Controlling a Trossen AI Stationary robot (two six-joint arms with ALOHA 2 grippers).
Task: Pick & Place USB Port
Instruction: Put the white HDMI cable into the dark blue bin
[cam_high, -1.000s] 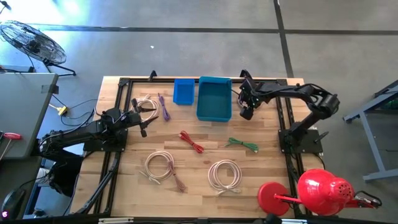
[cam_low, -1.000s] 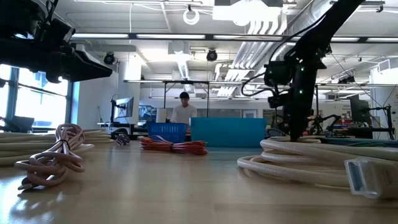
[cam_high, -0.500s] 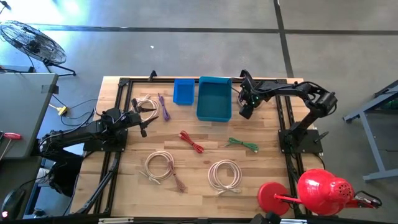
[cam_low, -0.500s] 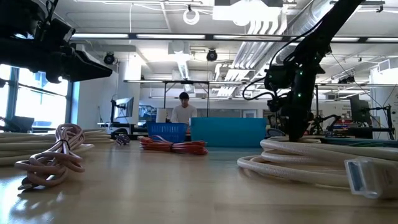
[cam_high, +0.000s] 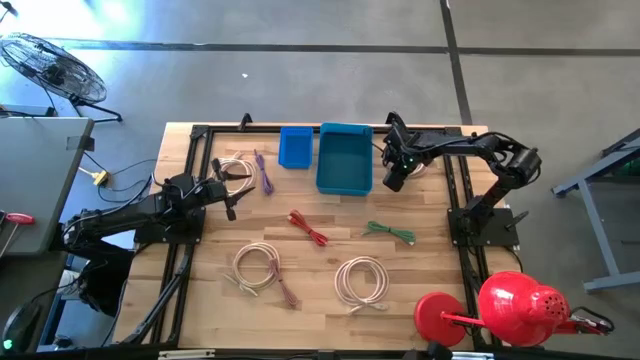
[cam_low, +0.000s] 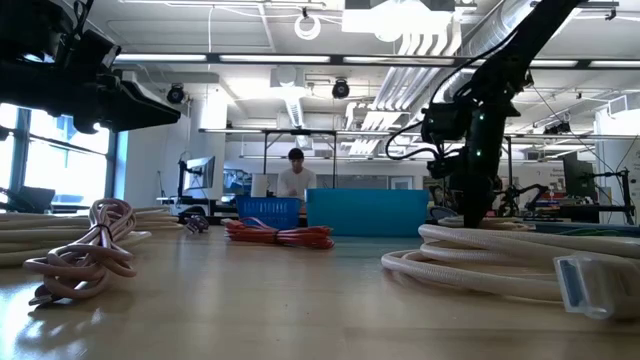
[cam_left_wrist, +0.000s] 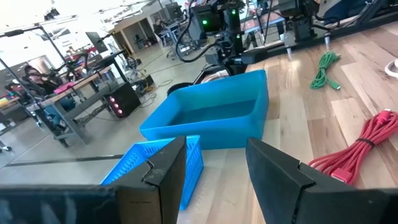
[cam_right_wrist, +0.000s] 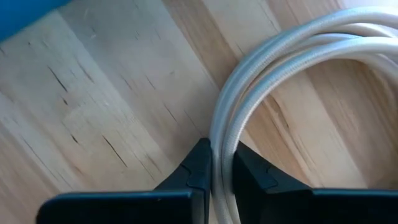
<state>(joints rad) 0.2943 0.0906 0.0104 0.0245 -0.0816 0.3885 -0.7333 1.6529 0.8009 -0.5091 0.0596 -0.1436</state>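
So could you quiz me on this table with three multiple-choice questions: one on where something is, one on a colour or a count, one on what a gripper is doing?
1. Where is the right gripper?
A. Just to the right of the big blue bin
B. Over the red cable
C. Beside the green cable

2. How many blue bins stand on the table?
A. One
B. Two
C. Three

3. What are the right gripper's fingers doing?
A. Spread wide, holding nothing
C. Gripping a bin's rim
B. Closed on a white cable

Answers: 1 A, the high view shows it next to the bin's right wall. 2 B, a small blue bin stands beside the big one. 3 B, the right wrist view shows the cable pinched between them.
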